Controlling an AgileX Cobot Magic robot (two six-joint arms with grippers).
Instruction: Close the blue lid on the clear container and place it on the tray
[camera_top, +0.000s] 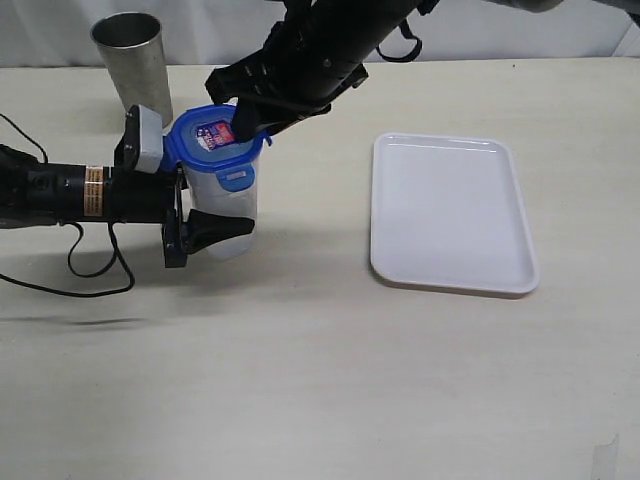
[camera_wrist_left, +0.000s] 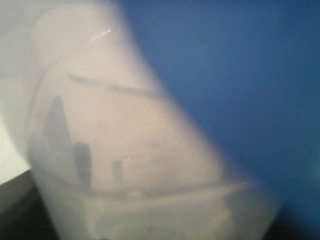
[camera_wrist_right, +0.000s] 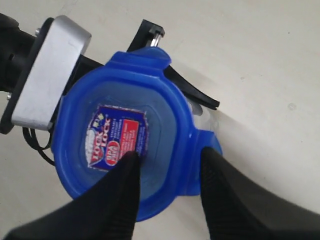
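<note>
The clear container (camera_top: 225, 195) is held up off the table with the blue lid (camera_top: 212, 135) resting on its mouth. My left gripper (camera_top: 215, 225) reaches in from the left and is shut on the container's body, one finger in front and the other hidden behind. In the left wrist view the container (camera_wrist_left: 125, 165) and a blur of the lid (camera_wrist_left: 240, 75) fill the picture. My right gripper (camera_wrist_right: 170, 155) hangs over the lid (camera_wrist_right: 160, 125), open. One fingertip is over the red-white label and the other over a side flap. The white tray (camera_top: 450, 210) lies to the right.
A grey metal cup (camera_top: 130, 60) stands at the back left, behind the left arm. The left arm's cable (camera_top: 90, 270) loops on the table at the left. The right arm (camera_top: 330, 50) comes down from the back centre.
</note>
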